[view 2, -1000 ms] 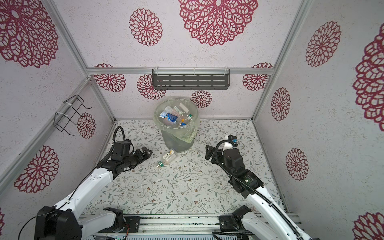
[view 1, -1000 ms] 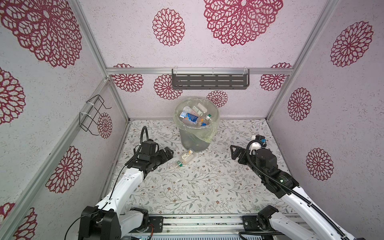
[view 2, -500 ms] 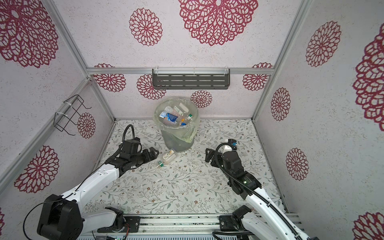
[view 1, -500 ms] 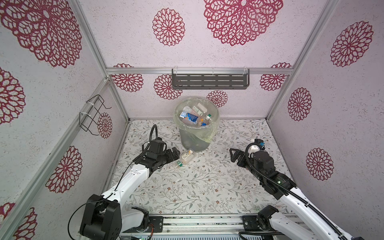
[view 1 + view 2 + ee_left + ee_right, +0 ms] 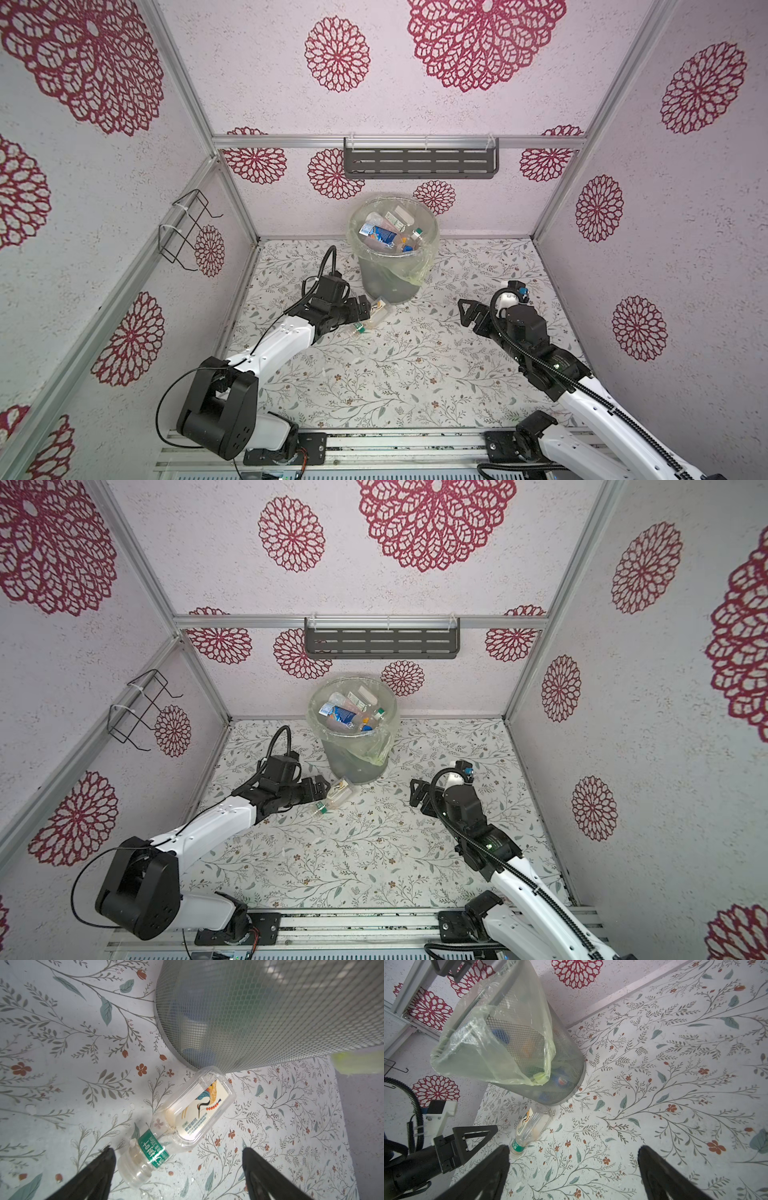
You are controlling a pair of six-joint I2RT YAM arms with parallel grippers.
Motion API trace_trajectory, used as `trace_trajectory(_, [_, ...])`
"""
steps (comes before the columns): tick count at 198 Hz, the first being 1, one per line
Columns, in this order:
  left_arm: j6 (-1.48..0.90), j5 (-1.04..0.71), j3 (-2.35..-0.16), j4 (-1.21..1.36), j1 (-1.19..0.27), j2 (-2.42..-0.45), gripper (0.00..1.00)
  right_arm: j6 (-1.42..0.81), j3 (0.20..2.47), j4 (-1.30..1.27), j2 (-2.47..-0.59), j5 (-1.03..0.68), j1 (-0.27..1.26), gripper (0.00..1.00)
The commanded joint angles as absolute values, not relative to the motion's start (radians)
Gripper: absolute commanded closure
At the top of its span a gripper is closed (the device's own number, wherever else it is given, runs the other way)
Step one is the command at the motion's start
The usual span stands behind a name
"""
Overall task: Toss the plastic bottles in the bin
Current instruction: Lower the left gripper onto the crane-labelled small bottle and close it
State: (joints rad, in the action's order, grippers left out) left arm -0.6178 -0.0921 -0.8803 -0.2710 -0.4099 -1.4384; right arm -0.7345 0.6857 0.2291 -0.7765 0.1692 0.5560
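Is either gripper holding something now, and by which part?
Nothing is held. The left gripper stands open near the neck of the clear plastic bottle with a green band; the right gripper is also open.

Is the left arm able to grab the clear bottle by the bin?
Likely yes: the open left gripper faces the clear green-banded plastic bottle with nothing between; the grey mesh bin stands beyond it.

A dark slotted shelf hangs from the aluminium bar on the back wall. A black wire rack hangs on the left wall. Walls are pale with red flower medallions. The floor bears a leaf-and-flower print.
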Motion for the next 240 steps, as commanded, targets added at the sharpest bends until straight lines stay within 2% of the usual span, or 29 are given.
trace_trajectory(1, [-0.57,-0.085,-0.924,-0.225,-0.424,-1.476,0.03,-0.755,0.685,0.202,-0.759,0.151,0.554,0.01])
trace_trajectory(240, [-0.46,-0.121,-1.034,-0.21,-0.51,-1.733,0.01,-0.767,0.68,0.199,-0.767,0.147,0.555,0.01])
